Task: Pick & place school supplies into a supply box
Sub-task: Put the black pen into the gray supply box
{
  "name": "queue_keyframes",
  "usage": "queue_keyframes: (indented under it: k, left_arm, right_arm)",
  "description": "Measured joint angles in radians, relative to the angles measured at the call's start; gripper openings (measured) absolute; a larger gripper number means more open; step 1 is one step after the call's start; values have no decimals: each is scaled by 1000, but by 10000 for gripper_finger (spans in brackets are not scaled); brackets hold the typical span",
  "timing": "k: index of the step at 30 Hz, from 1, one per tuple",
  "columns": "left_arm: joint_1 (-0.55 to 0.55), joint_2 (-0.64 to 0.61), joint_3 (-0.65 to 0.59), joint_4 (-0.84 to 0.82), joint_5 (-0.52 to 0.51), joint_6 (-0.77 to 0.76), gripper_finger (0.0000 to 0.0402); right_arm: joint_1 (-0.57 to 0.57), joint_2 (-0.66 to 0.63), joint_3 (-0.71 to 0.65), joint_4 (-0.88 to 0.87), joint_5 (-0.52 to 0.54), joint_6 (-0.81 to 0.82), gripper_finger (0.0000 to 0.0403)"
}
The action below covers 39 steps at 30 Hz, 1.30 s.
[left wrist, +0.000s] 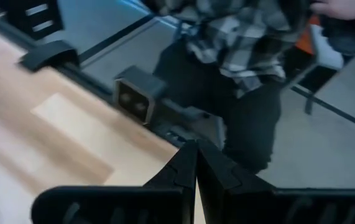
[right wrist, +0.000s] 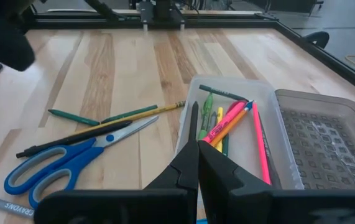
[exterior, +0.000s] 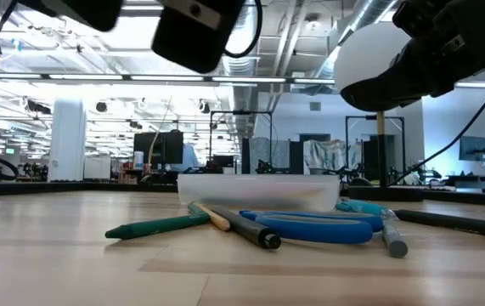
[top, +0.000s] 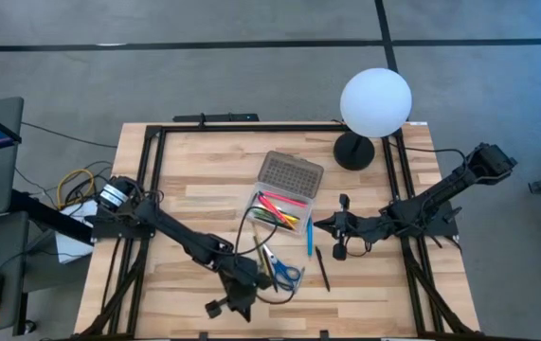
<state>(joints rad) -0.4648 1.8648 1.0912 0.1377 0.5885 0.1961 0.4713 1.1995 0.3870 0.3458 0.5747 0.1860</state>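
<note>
The supply box [top: 278, 206] is a clear tray with its grey dotted lid [top: 290, 174] hinged open toward the far side. Pink, green, yellow and orange pens [right wrist: 227, 121] lie inside it. Blue-handled scissors [right wrist: 59, 163], a green pencil [right wrist: 71, 117], a yellow pencil [right wrist: 146, 111], a black pen [right wrist: 71, 138] and a grey crayon [right wrist: 9, 205] lie flat on the table near the box. A blue pen [top: 309, 237] and another black pen [top: 323, 270] lie to its right. My left gripper [left wrist: 196, 155] is shut, near the scissors at the table's near edge. My right gripper [right wrist: 198, 152] is shut, just right of the box.
A white globe lamp [top: 374, 102] on a black base stands at the far right. Black cables [top: 251, 227] loop over the table beside the box. A person in a plaid shirt [left wrist: 245, 31] stands beyond the near edge, behind a small camera block [left wrist: 135, 102].
</note>
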Motion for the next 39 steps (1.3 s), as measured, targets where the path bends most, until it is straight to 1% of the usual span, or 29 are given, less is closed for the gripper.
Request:
queue_keyframes:
  k: [7, 14, 17, 21, 24, 27, 30, 32, 35, 37, 39]
  left_arm:
    - [-18, 0, 0, 3, 18, 26, 0]
    - [-44, 0, 0, -20, 18, 39, 0]
    - [-72, 0, 0, -44, 50, 86, 0]
    - [-119, 0, 0, -57, 140, 188, 0]
    - [-149, 0, 0, -71, 131, 231, 0]
    - [-166, 0, 0, -94, 85, 238, 0]
    - [-181, 0, -3, -101, 46, 238, 0]
    - [-190, 0, -19, -84, -4, 227, 0]
    - [-202, 0, -49, -63, -148, 165, 0]
    - [-206, 0, -60, -60, -271, 114, 0]
    - [-206, 0, -61, -81, -418, 59, 0]
  right_arm:
    - [0, 0, 0, 0, 0, 15, 0]
    - [0, 0, 0, -7, -3, 148, 0]
    - [0, 0, 0, -9, -51, 200, 0]
    - [0, 0, 0, -9, -135, 233, 0]
    - [0, 0, 0, -9, -219, 233, 0]
    - [-3, 0, 0, -6, -285, 234, 0]
    - [-9, 1, 1, 38, -287, 309, 0]
    - [-7, 1, 6, 43, -286, 351, 0]
    - [37, 4, 33, 20, -261, 355, 0]
    - [82, 26, 60, 4, -206, 326, 0]
    - [130, 51, 94, -15, -143, 294, 0]
